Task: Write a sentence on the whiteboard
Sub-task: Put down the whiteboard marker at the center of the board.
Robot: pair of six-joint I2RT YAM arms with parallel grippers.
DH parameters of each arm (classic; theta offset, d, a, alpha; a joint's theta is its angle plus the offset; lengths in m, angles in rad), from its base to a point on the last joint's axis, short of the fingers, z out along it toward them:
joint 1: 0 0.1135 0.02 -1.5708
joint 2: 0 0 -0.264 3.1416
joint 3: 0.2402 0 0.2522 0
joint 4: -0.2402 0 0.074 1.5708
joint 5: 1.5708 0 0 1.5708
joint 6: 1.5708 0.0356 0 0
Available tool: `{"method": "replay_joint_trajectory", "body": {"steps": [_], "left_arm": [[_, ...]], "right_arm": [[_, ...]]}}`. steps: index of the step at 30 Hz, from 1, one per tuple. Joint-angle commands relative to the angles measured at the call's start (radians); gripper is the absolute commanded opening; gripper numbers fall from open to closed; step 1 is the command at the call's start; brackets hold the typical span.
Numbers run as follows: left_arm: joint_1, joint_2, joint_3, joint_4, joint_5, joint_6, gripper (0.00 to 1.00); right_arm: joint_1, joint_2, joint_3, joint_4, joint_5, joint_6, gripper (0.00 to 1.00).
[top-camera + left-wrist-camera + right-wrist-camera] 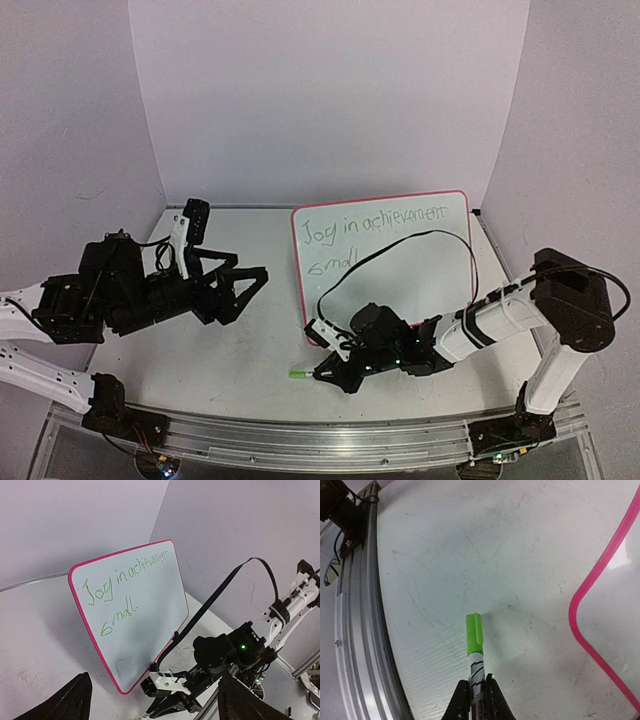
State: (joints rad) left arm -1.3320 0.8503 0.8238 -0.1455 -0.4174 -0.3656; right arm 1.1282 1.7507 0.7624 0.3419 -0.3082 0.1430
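Note:
The whiteboard (405, 285) with its pink-red rim lies on the table at the back right. The sentence (372, 224) is in thin green handwriting, "Joy in achievement" with a shorter line below. Both also show in the left wrist view, board (150, 630) and sentence (127, 575). My right gripper (325, 372) is just in front of the board's near left corner, low over the table. It is shut on a marker (474, 640) whose green cap (298, 374) is on and points left. My left gripper (245, 285) is open and empty, left of the board.
An aluminium rail (300, 435) runs along the table's near edge, close to the marker tip, and shows in the right wrist view (355, 630). A black cable (440, 235) loops over the board. Booth walls close the back and sides. Grey scribbles (200, 655) mark the table.

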Motion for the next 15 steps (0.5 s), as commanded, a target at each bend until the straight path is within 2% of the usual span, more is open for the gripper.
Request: {"method": "replay_joint_trajectory", "body": {"steps": [1,3,4,7,12,15], "left_arm": [[0.031,0.023,0.015,0.023,0.010,-0.122,0.88],[0.059,0.038,0.027,-0.005,0.008,-0.139,0.88],[0.083,0.040,0.025,-0.012,0.020,-0.143,0.88],[0.179,0.033,0.018,-0.024,0.078,-0.161,0.88],[0.328,0.004,0.038,-0.047,0.143,-0.151,0.89],[0.410,0.014,0.075,-0.062,0.178,-0.123,0.91]], "right_arm": [[0.011,0.060,-0.011,0.024,0.025,-0.028,0.07],[0.015,0.055,-0.024,0.023,0.059,-0.012,0.17],[0.015,0.041,-0.029,0.022,0.091,0.005,0.26],[0.015,-0.030,-0.043,-0.021,0.202,0.065,0.45],[0.012,-0.241,-0.056,-0.177,0.436,0.191,0.69],[-0.017,-0.381,-0.043,-0.308,0.552,0.241,0.79]]}}
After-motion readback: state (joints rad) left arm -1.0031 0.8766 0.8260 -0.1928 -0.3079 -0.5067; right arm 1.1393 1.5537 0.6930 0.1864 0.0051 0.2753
